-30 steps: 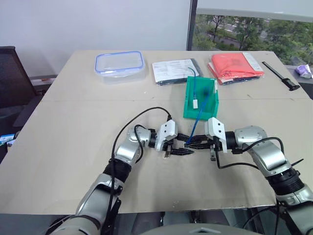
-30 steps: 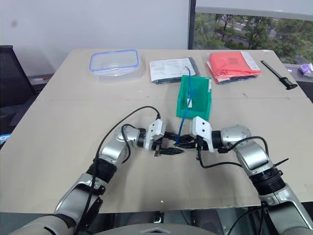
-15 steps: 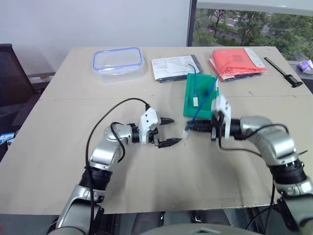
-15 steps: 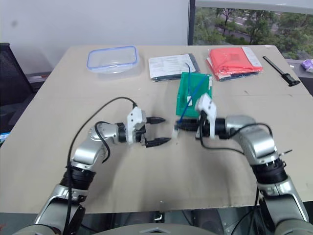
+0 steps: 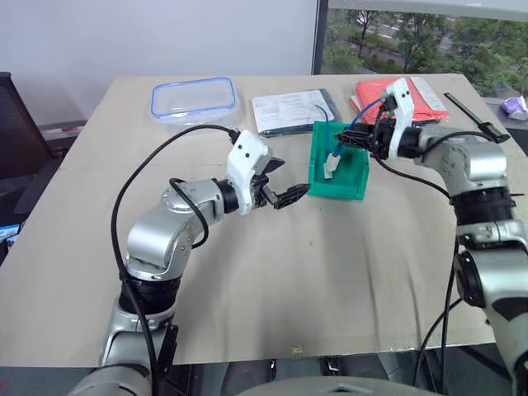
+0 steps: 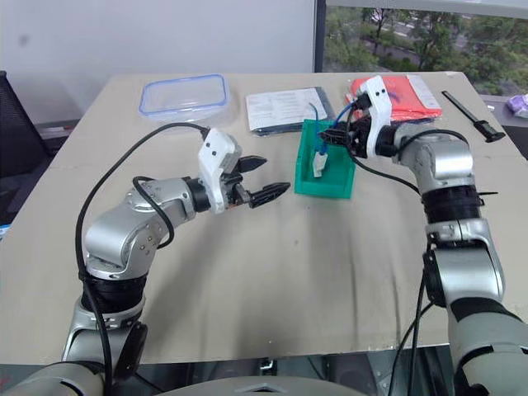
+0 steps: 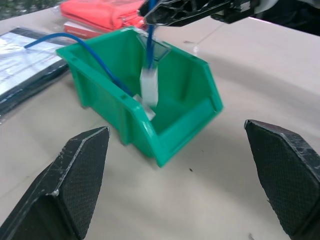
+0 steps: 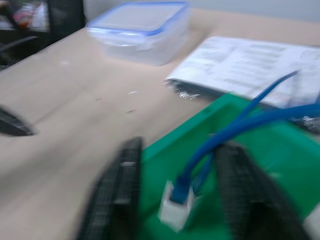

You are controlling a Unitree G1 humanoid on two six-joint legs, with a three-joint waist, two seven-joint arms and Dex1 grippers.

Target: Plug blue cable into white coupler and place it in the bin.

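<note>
Right gripper [image 6: 334, 136] reaches forward over the bin [image 6: 330, 180], jaws parted, with the blue cable [image 8: 235, 127] running between its fingers. The cable hangs into the bin, plugged into the white coupler [image 8: 175, 210]. Left gripper [image 6: 260, 177] is raised above the table [image 6: 272, 272], level, pointing toward the bin, jaws wide and empty.
</note>
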